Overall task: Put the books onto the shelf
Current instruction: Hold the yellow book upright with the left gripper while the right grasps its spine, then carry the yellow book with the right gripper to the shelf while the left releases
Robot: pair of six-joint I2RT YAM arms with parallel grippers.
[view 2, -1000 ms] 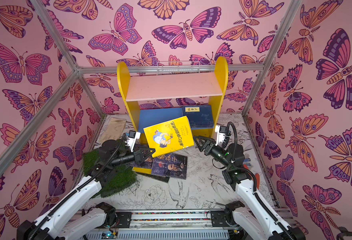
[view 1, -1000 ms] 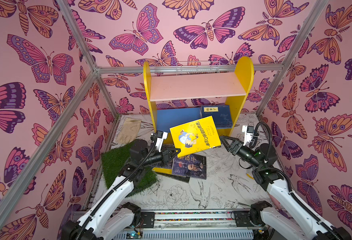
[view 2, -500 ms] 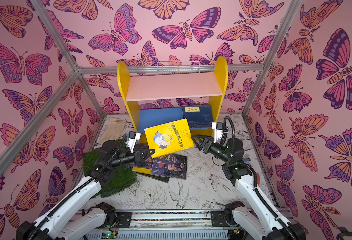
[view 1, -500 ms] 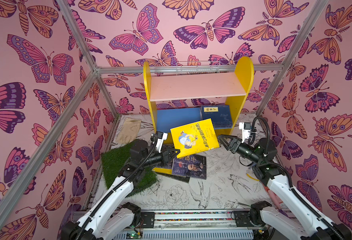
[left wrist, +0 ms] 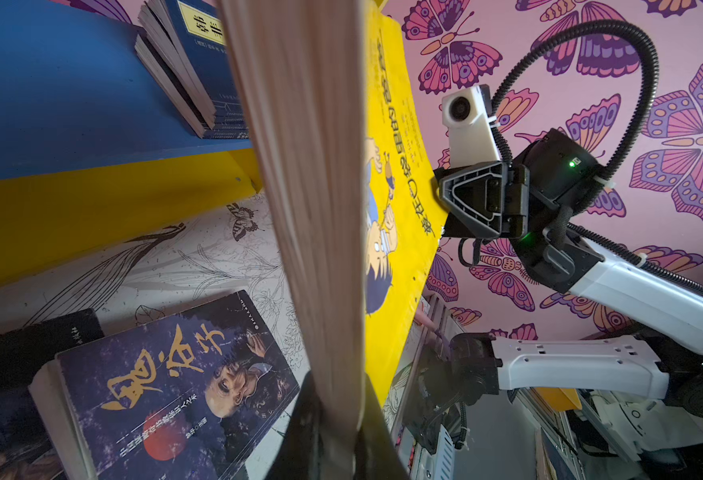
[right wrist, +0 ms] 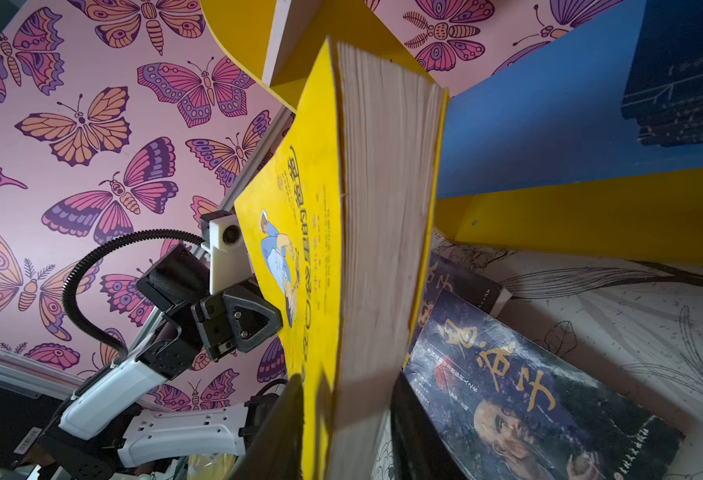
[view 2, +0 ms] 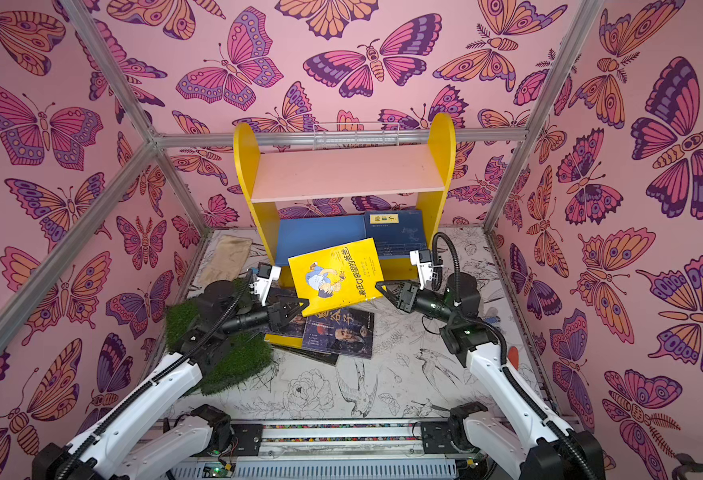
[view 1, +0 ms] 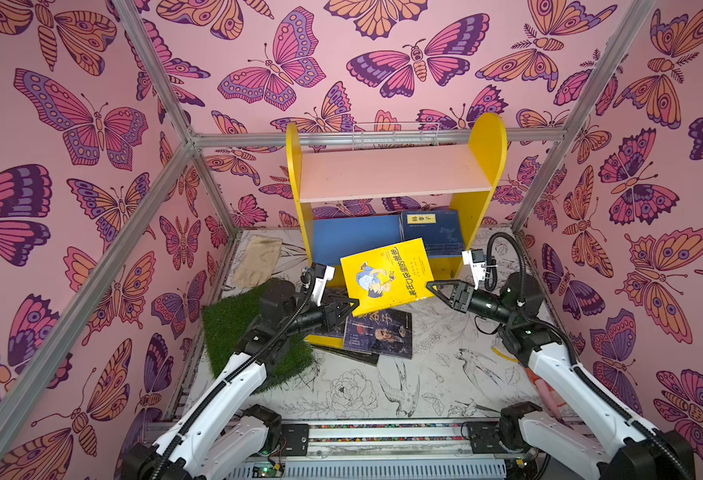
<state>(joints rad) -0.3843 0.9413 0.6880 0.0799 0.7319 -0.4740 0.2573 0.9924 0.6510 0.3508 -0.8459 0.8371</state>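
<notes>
Just before the shelf (view 1: 395,172), my left hand (view 1: 351,305) is clamped on the yellow book (view 1: 387,270); right hand (view 1: 430,286) straddles it, grip unclear.

The yellow book (right wrist: 299,232) fills the middle of the view, tilted, with its pale page edges turned toward the lens. The right gripper (right wrist: 347,390) has its dark jaws on either side of the near edge, still closing. At the far corner the left gripper (right wrist: 272,322) clasps the same book. Behind stands the shelf (right wrist: 590,216), with a navy stack (right wrist: 682,83) lying on its blue board. Lower down, a dark portrait book (right wrist: 528,395) lies flat on the tabletop (right wrist: 653,324), overlapping a second book (right wrist: 470,291).
</notes>
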